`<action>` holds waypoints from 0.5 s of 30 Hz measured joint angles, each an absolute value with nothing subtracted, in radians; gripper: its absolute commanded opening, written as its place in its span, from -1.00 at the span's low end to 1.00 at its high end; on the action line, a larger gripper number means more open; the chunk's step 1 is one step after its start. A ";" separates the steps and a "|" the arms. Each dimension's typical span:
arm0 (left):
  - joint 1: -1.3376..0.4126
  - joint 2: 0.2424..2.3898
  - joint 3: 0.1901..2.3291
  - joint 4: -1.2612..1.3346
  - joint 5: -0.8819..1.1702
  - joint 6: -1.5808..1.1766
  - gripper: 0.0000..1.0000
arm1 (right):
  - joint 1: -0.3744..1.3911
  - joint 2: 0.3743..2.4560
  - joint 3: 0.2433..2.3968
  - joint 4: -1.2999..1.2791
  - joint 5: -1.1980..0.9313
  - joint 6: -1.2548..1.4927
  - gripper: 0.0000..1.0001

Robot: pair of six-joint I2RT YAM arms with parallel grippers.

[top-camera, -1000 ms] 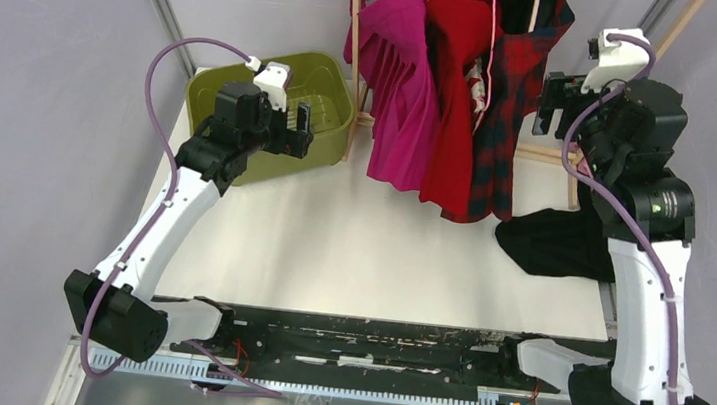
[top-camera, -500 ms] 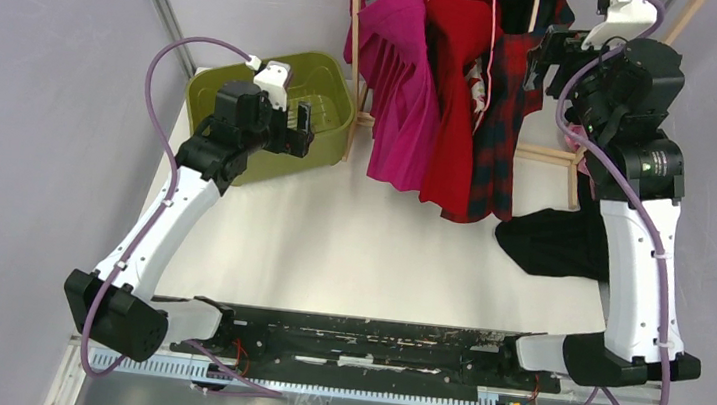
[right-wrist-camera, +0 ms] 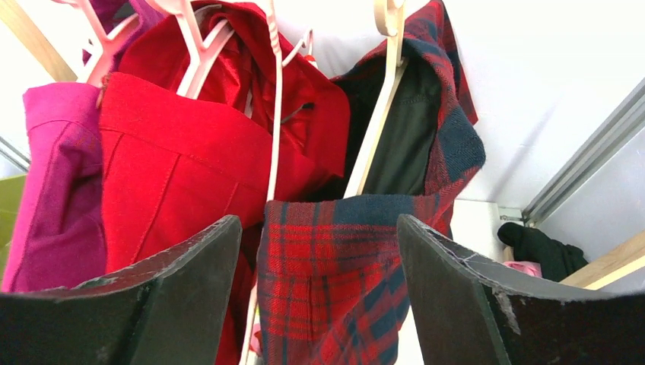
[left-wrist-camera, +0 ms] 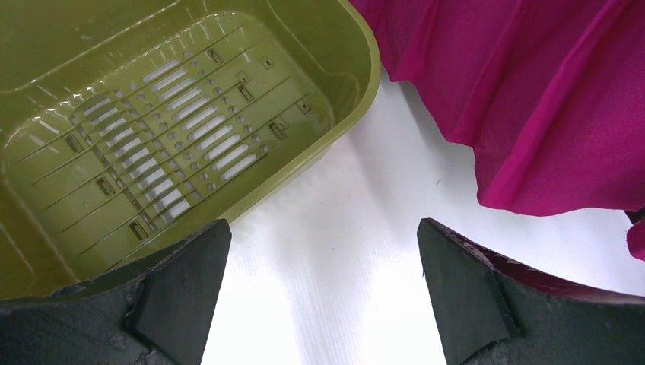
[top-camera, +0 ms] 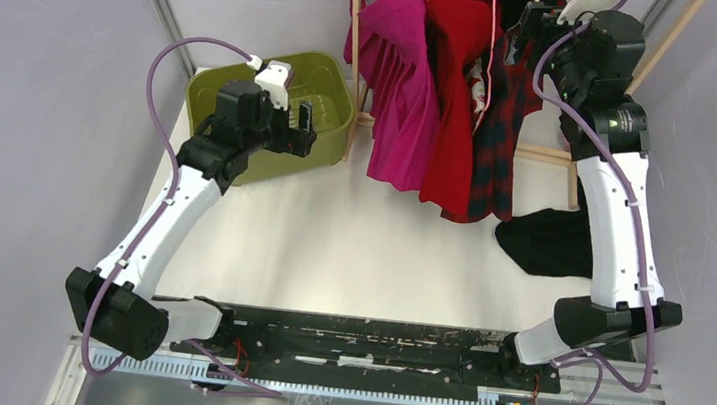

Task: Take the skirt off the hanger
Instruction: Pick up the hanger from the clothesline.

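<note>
Hanging down from its cream hanger (right-wrist-camera: 380, 114), the plaid skirt (right-wrist-camera: 335, 281) lies straight ahead of the right gripper (right-wrist-camera: 316, 228), framed between its spread jaws. The left gripper (left-wrist-camera: 323, 236), also open, is well apart.

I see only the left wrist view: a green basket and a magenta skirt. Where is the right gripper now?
Observer: High at the rack; the right gripper faces the plaid skirt.
Operator: Is it gripping?
Observer: No, its jaws stand open, with the plaid skirt seen between them.
Operator: Is anything lying on the table?
Observer: A black garment lies on it, at the right edge.
</note>
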State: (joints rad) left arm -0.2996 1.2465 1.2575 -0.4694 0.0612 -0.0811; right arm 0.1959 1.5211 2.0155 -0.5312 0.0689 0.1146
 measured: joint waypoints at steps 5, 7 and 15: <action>-0.300 1.246 1.257 -0.469 0.057 -0.081 0.99 | 0.196 1.552 2.024 -0.524 0.092 0.101 0.64; -0.300 1.246 1.257 -0.469 0.054 -0.081 0.99 | 0.196 1.555 2.024 -0.520 0.103 0.096 0.65; -0.300 1.246 1.240 -0.470 0.043 -0.081 0.99 | 0.197 1.582 2.025 -0.490 0.167 0.050 0.68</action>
State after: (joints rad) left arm -0.2996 1.2465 1.2404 -0.4702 0.0433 -0.0807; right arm 0.1967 1.5818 2.0251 -0.4904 0.1673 0.0502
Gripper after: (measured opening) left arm 0.994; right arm 0.838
